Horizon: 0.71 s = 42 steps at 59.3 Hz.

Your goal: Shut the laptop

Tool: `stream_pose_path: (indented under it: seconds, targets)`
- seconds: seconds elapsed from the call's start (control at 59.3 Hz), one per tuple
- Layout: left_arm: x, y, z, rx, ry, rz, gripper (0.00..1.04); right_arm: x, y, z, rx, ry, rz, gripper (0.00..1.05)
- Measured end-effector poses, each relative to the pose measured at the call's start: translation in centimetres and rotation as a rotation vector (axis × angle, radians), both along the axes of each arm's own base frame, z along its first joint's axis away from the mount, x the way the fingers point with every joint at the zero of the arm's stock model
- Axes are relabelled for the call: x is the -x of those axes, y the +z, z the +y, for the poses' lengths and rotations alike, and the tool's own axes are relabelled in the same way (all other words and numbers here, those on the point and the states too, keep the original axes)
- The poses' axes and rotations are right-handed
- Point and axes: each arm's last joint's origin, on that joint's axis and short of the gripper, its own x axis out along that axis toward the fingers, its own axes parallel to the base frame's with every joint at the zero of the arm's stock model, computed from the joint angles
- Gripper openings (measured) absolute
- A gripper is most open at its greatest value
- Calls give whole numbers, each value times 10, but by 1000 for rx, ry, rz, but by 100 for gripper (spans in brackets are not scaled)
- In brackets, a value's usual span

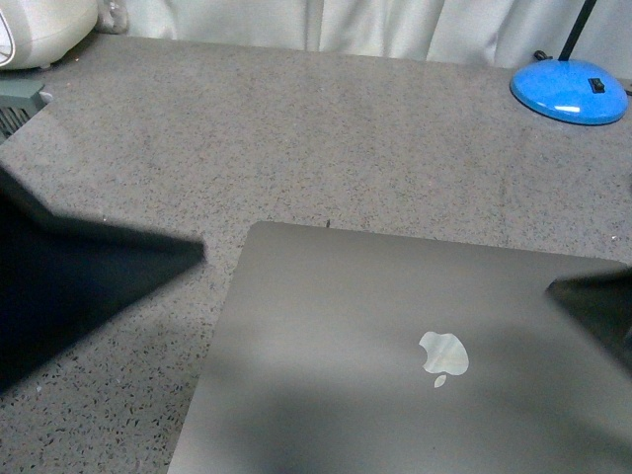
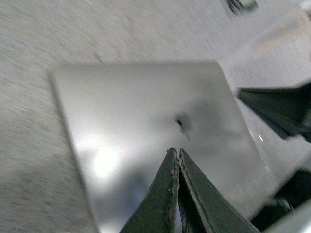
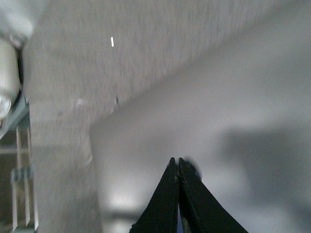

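Note:
The space-grey laptop lies with its lid down flat on the speckled grey table, its shiny apple logo facing up. My left gripper is a dark shape left of the laptop, shut and empty. In the left wrist view it hovers above the lid, tips together. My right gripper is shut at the lid's right edge. In the right wrist view it is above the lid, tips together, holding nothing. The keys and screen are hidden.
A blue lamp base with a black stem stands at the back right. A white appliance sits at the back left, also in the right wrist view. A pale curtain hangs behind the table.

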Motion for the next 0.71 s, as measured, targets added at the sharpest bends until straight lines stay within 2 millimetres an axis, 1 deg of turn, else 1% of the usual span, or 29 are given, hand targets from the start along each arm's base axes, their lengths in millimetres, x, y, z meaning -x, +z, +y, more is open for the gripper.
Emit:
stream_pose_path:
  seconds: [0.034,0.101,0.185,0.219,0.27,0.303,0.354,0.388,0.455,0.539,0.59,0.607,0.624,0.657,0.708]
  targets:
    - [-8,4,6,5,72,-21,4,-3,4,-4,40,-24,-33,1]
    - [-23,13,20,5,203,-72,4,-13,21,-20,164,-118,-154,1]
    - [-33,24,40,9,325,-121,4,-15,34,-33,294,-180,-239,1]
    - [-34,27,46,9,358,-138,4,-14,41,-38,373,-203,-303,1]
    - [-34,31,56,14,391,-168,4,-10,49,-40,438,-218,-373,1]
    - [-33,35,62,20,410,-188,4,-5,56,-42,502,-230,-443,1]
    - [-29,39,71,26,432,-218,4,1,62,-43,554,-251,-515,1]
    - [-26,40,76,30,442,-240,4,7,65,-44,629,-263,-554,1]
    - [-19,39,87,34,480,-265,4,18,63,-45,709,-287,-587,1]
    - [-5,31,101,38,538,-272,4,30,52,-45,807,-320,-561,1]
    - [5,23,103,37,549,-264,4,38,41,-44,853,-340,-545,1]
    - [11,19,102,34,549,-262,4,41,35,-43,870,-339,-533,1]
    - [16,15,100,30,544,-262,4,42,32,-42,875,-338,-529,1]
    - [21,12,98,29,541,-261,4,46,25,-40,892,-330,-513,1]
    - [29,8,93,23,539,-261,4,47,19,-38,904,-328,-503,1]
